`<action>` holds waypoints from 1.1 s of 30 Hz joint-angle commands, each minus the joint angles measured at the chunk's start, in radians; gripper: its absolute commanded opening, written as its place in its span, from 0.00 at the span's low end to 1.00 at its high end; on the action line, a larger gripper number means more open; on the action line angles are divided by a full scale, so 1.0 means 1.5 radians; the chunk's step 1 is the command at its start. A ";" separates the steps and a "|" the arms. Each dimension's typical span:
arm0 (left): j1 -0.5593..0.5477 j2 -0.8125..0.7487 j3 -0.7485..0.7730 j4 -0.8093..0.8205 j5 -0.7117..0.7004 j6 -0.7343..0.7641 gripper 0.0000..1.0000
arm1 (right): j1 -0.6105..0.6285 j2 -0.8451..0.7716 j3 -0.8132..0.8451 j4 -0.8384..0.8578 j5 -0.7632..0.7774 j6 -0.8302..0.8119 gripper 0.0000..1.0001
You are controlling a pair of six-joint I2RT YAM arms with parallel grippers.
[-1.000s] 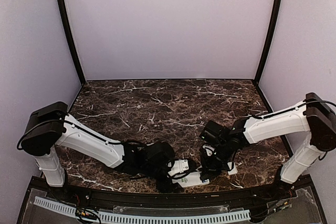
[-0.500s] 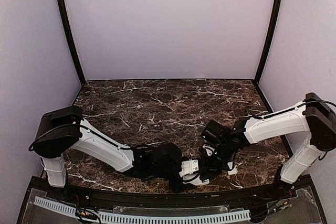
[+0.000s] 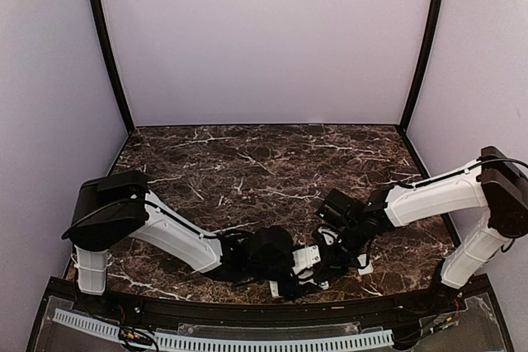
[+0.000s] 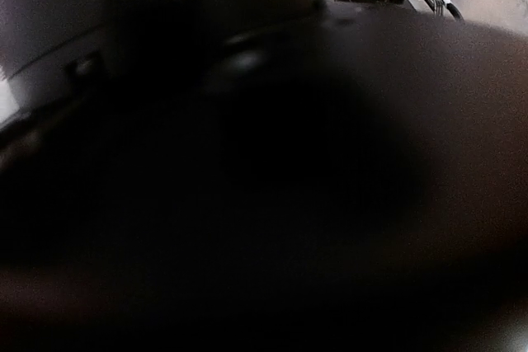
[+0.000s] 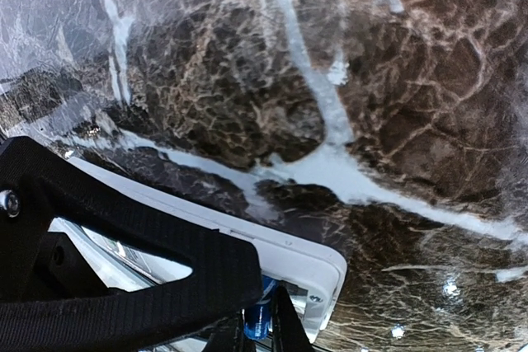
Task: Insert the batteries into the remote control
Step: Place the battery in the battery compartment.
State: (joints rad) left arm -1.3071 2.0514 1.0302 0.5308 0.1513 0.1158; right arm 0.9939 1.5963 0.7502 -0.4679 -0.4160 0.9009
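The white remote control (image 5: 289, 255) lies at the table's near edge, its open battery bay facing up; in the top view the grippers mostly hide it. My right gripper (image 5: 257, 329) is shut on a blue battery (image 5: 259, 316) and holds it upright at the end of the bay. My left gripper (image 3: 302, 274) is on the remote from the left, and one of its black ribbed fingers (image 5: 140, 261) lies across the remote's body. The left wrist view is almost fully dark. My right gripper (image 3: 329, 264) meets the left one over the remote. No other battery shows.
A small white cover piece (image 3: 365, 268) lies on the dark marble table (image 3: 247, 171) just right of the right gripper. The black front rail (image 3: 247, 311) runs close in front of the remote. Lilac walls enclose the sides and the back.
My left arm has swung and reached further right, bringing its gripper closer to the right gripper. The right arm has barely moved.
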 commanded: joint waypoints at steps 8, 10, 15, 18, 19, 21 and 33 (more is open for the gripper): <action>-0.003 0.036 0.011 -0.056 -0.006 -0.014 0.50 | 0.046 0.116 -0.087 0.254 0.194 -0.010 0.06; -0.003 0.037 0.014 -0.063 -0.007 -0.009 0.50 | 0.045 0.116 -0.087 0.255 0.195 -0.010 0.06; -0.012 0.045 0.023 -0.100 -0.025 0.017 0.45 | 0.045 0.118 -0.078 0.247 0.194 -0.015 0.07; -0.015 0.045 0.023 -0.114 -0.029 0.031 0.42 | 0.046 0.109 -0.075 0.239 0.197 -0.014 0.09; -0.016 0.045 0.024 -0.117 -0.028 0.034 0.41 | 0.045 0.105 -0.074 0.236 0.197 -0.014 0.10; -0.016 0.045 0.027 -0.124 -0.023 0.040 0.39 | 0.045 0.100 -0.072 0.231 0.198 -0.013 0.13; -0.017 0.047 0.028 -0.144 -0.013 0.056 0.39 | 0.045 0.066 -0.041 0.192 0.195 -0.025 0.23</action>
State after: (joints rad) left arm -1.3132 2.0563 1.0595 0.4690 0.1501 0.1303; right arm 1.0069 1.5578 0.7216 -0.4221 -0.3897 0.8661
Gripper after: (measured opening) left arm 0.395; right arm 0.204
